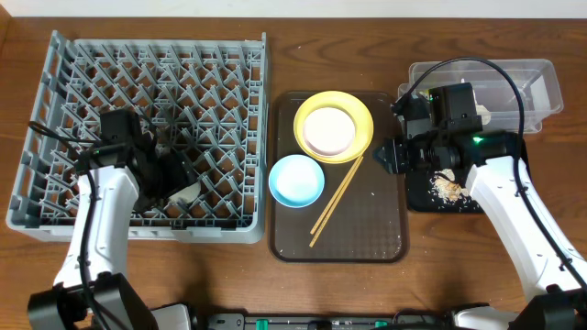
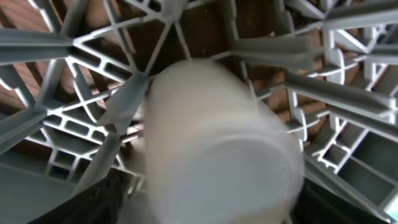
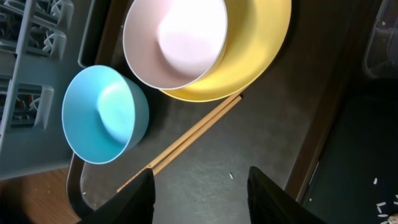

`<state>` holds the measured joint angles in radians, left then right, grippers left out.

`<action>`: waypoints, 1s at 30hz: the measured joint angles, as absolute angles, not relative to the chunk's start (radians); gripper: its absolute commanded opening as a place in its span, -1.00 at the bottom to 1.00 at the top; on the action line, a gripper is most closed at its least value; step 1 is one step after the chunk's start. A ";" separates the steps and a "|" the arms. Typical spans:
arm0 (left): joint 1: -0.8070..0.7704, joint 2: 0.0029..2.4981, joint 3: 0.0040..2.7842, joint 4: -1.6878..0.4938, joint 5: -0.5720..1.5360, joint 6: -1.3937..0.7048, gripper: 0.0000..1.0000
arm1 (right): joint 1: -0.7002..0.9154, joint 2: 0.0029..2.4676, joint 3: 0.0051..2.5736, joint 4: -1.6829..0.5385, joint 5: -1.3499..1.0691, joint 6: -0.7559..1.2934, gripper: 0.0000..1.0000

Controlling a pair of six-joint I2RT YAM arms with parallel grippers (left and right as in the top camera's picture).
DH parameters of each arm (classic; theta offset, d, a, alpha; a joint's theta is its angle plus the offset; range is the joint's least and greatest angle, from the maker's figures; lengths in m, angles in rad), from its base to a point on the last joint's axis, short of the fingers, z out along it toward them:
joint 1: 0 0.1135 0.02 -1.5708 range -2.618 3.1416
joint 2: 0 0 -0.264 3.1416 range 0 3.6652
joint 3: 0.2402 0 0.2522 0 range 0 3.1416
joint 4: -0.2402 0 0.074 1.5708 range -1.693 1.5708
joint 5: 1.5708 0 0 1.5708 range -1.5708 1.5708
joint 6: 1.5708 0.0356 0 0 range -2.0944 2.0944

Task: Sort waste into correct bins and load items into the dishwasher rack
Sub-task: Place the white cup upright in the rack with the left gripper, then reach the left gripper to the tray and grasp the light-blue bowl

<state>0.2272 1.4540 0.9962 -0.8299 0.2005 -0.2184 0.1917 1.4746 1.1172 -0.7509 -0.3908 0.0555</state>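
Observation:
My left gripper (image 1: 174,179) is low inside the grey dishwasher rack (image 1: 110,73), opening around the small white cup (image 1: 188,192). The cup fills the left wrist view (image 2: 217,143), blurred, between the dark jaws (image 2: 205,202) and above the rack lattice (image 2: 74,43). My right gripper (image 1: 393,156) is open and empty (image 3: 202,186) over the brown tray's right side. The white bowl (image 1: 328,128) sits on the yellow plate (image 1: 360,117). The light-blue bowl (image 1: 296,180) and chopsticks (image 1: 337,202) lie beside them. Rice crumbs (image 1: 449,188) lie in the black tray (image 1: 422,194). The wrapper is out of view.
The brown serving tray (image 1: 367,229) stands between the rack and the bins. The clear tub (image 1: 523,73) is at the back right, behind the black tray. In the right wrist view a rice grain (image 3: 231,176) lies on the brown tray between my fingers.

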 measured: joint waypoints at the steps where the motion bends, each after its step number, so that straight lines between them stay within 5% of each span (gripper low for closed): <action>1: 0.226 1.446 0.996 -0.831 0.200 -0.218 0.75 | 0.192 1.475 1.117 -0.751 -0.391 0.056 -0.05; 16: 0.176 1.293 1.122 -0.957 0.197 -0.210 0.79 | 0.191 1.464 1.117 -0.788 -0.271 0.056 0.01; 20: 0.056 1.288 1.184 -0.954 0.176 -0.208 0.79 | 0.191 1.414 1.117 -0.803 -0.174 0.075 0.21; 30: -0.370 1.343 1.189 -0.899 0.094 -0.208 0.80 | 0.146 1.293 1.118 -0.847 -0.070 0.115 0.30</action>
